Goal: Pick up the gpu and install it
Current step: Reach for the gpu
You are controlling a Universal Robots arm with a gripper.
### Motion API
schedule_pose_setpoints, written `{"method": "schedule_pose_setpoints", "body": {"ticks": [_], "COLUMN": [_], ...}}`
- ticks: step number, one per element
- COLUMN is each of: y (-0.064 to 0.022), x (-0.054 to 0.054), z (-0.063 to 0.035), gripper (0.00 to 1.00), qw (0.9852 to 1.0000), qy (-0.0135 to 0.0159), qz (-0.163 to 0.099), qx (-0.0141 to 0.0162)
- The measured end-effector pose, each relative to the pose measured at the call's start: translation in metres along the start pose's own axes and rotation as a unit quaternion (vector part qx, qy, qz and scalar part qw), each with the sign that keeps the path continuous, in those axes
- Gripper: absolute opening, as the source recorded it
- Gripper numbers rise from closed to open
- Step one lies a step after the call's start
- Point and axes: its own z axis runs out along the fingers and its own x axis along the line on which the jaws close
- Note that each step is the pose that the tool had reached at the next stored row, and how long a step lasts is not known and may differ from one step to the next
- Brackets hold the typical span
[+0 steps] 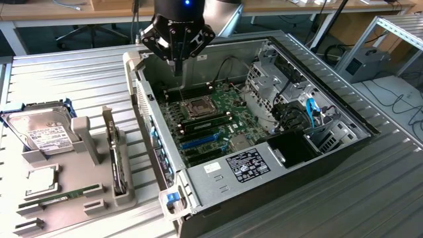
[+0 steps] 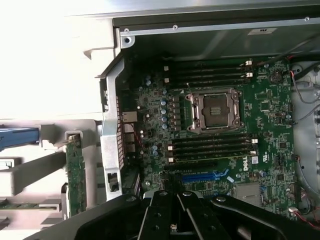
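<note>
The gpu is a thin dark card standing on its edge in a slot of the grey holder, at the exterior view's left of the open computer case. In the wrist view the gpu shows its green board side beside the case wall. My gripper hangs above the back of the case, over the motherboard, well away from the gpu. Its fingers are shut together with nothing between them. The gripper sits over the motherboard near the blue slot.
The holder also carries a hard drive in a blue frame, a CPU chip and a green RAM stick. Inside the case are the empty CPU socket, the blue slot, cables and drive cages.
</note>
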Motion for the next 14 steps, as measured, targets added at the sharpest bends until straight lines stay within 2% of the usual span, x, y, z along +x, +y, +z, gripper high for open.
{"method": "schedule_pose_setpoints", "body": {"ticks": [14], "y": [-0.0011], "x": [0.015], "z": [-0.0002], "gripper": [0.11], "qw": [1.0], "qy": [0.0], "qz": [0.0], "qx": [0.0]}}
